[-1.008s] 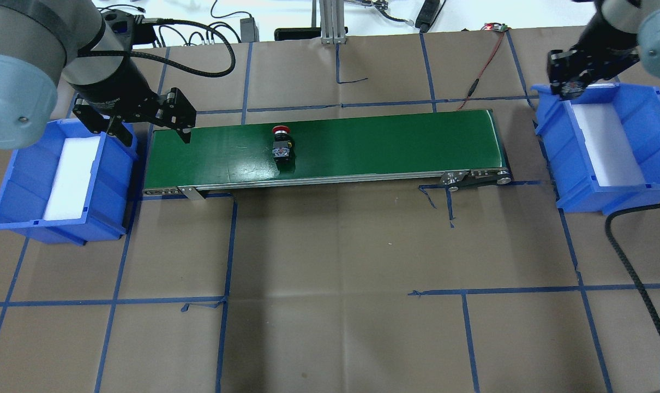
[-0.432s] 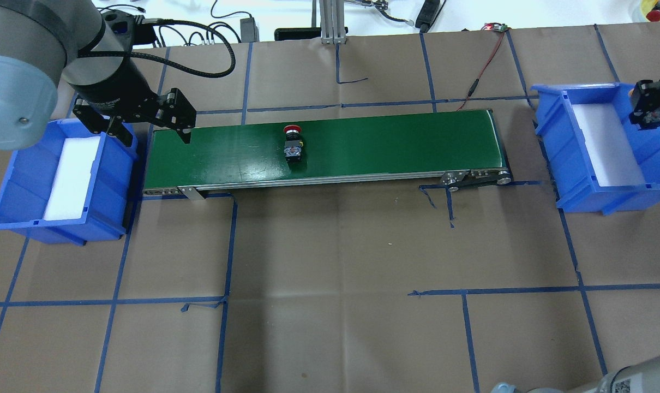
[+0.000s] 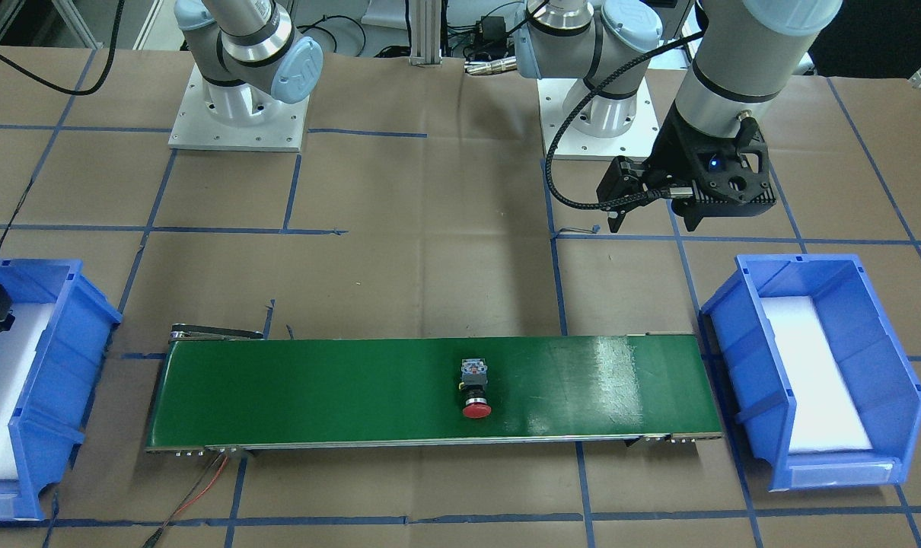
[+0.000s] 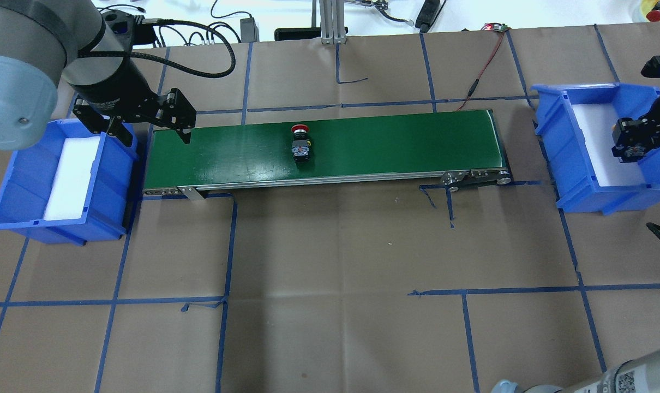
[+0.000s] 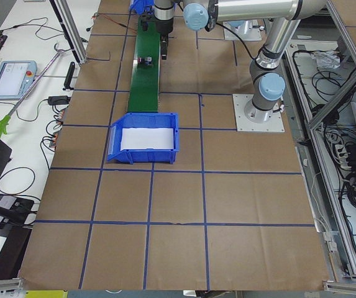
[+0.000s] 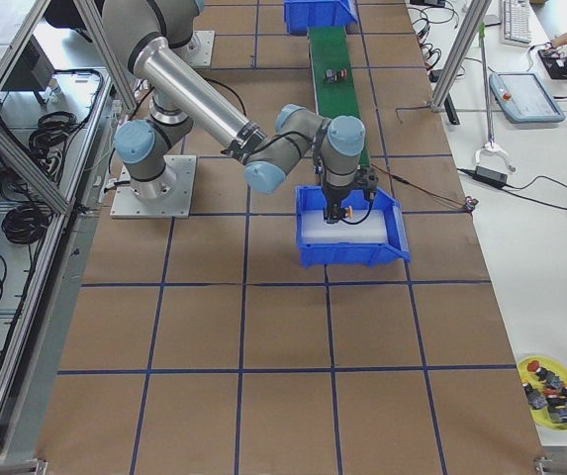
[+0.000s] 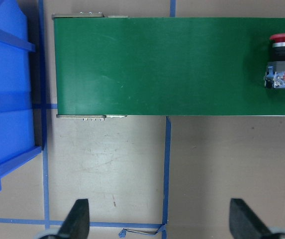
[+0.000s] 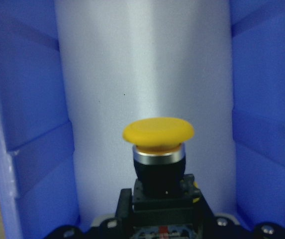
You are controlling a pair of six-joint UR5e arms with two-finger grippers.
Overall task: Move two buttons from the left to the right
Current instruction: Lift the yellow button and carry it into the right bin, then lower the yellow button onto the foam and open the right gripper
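Observation:
The red button (image 4: 300,144) lies on its side near the middle of the green conveyor belt (image 4: 395,142), and also shows in the front view (image 3: 474,388) and the left wrist view (image 7: 283,59). My left gripper (image 4: 153,131) hangs open and empty above the belt's left end, beside the left blue bin (image 4: 13,164); its fingers (image 7: 77,221) are spread wide. My right gripper (image 4: 633,144) is shut on the yellow button (image 8: 158,134) and holds it, cap forward, over the white pad inside the right blue bin (image 4: 575,90).
A yellow dish (image 6: 550,381) with several spare buttons sits off the table's right end. Cables and an aluminium post (image 4: 330,22) lie along the far edge. A red wire (image 4: 483,65) runs to the belt's right end. Both bins have white foam floors.
The red button has ridden right along the belt. My right gripper, with the yellow button, has swung from the right bin's far left corner to over its inside. The left arm has not moved.

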